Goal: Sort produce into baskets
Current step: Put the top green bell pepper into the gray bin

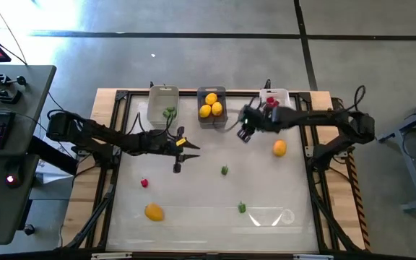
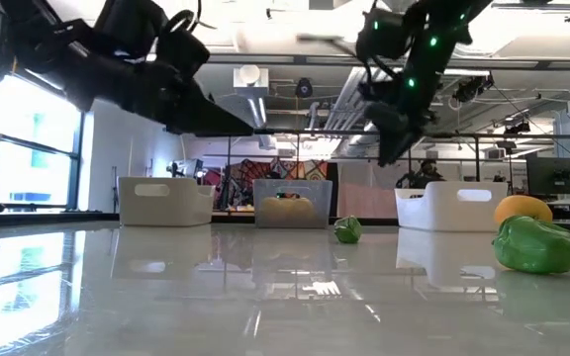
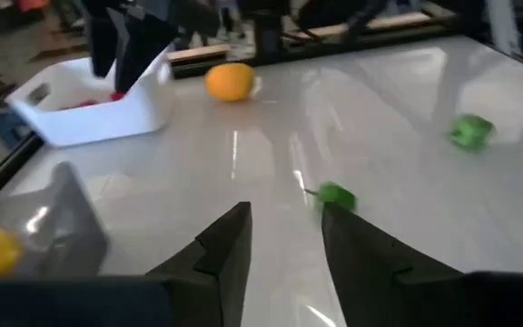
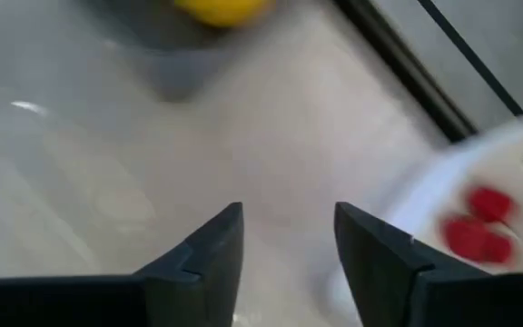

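Green toy pepper (image 2: pixel 536 246) lies nearest; right gripper (image 1: pixel 245 133), fingers apart and empty, hovers beside the white tub (image 1: pixel 275 97) at the far edge; left gripper (image 1: pixel 183 154), likewise parted, hangs mid-table.

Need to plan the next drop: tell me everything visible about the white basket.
The white rectangular plastic basket stands upright at the table's far edge, rightmost of the three, right of the dark grey one. Its end wall has a handle slot. Small red berries lie inside. The right gripper, open and empty, hovers near its front-left corner without touching it.
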